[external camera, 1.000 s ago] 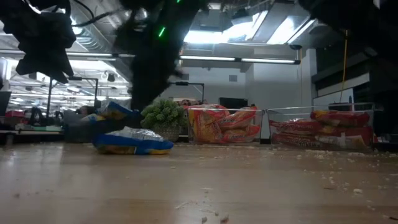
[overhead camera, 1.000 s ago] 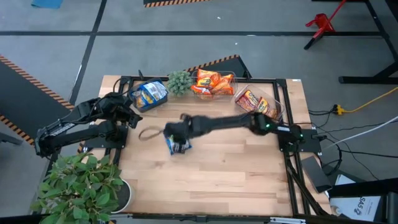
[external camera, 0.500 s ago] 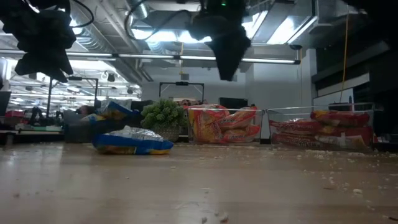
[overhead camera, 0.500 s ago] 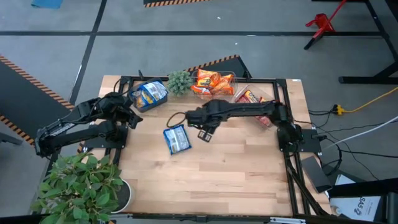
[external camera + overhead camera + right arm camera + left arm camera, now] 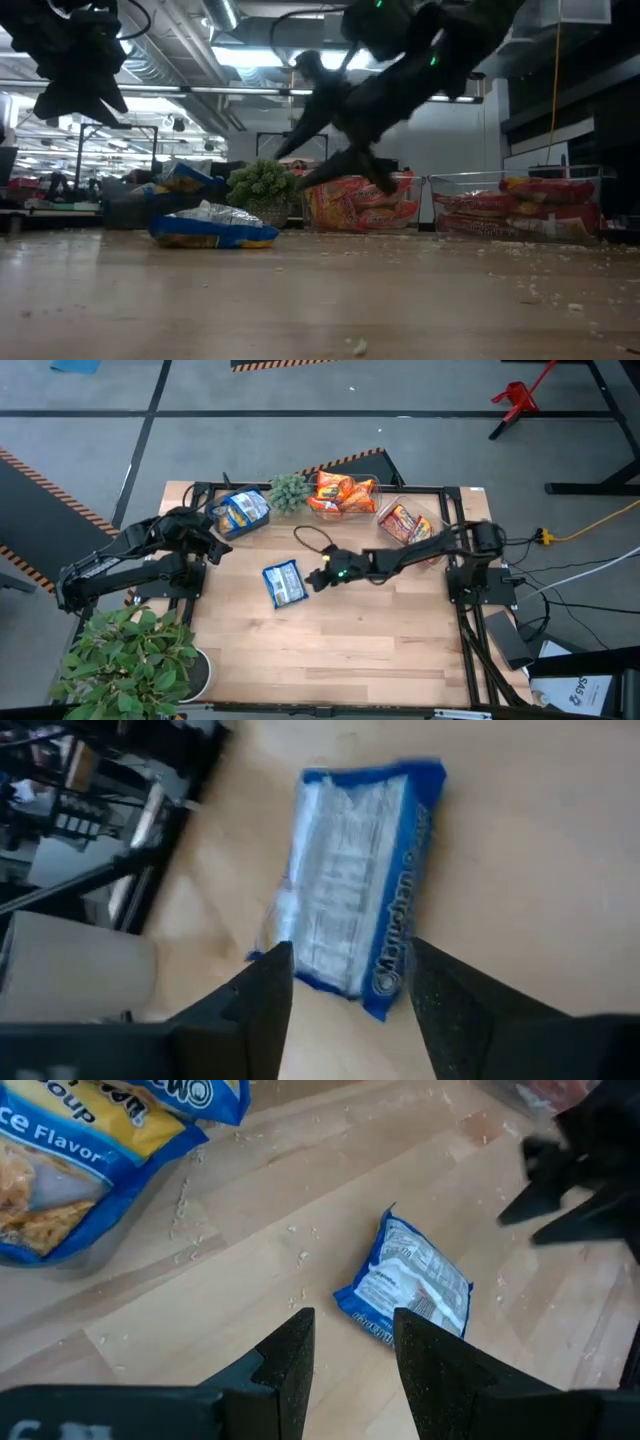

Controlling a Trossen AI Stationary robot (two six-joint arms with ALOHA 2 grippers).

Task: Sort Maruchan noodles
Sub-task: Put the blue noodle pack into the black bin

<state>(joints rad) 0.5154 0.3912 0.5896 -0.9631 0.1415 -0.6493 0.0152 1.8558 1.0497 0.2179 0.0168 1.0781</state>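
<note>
Blurring right pincer (image 5: 318, 579) beside blue pkt (image 5: 283, 583)

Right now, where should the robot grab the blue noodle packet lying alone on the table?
Probably from straight above, pinching across the narrow width of the blue noodle packet. It lies flat on the table with bare wood all around, and the right gripper, fingers apart, is already beside it.
</note>
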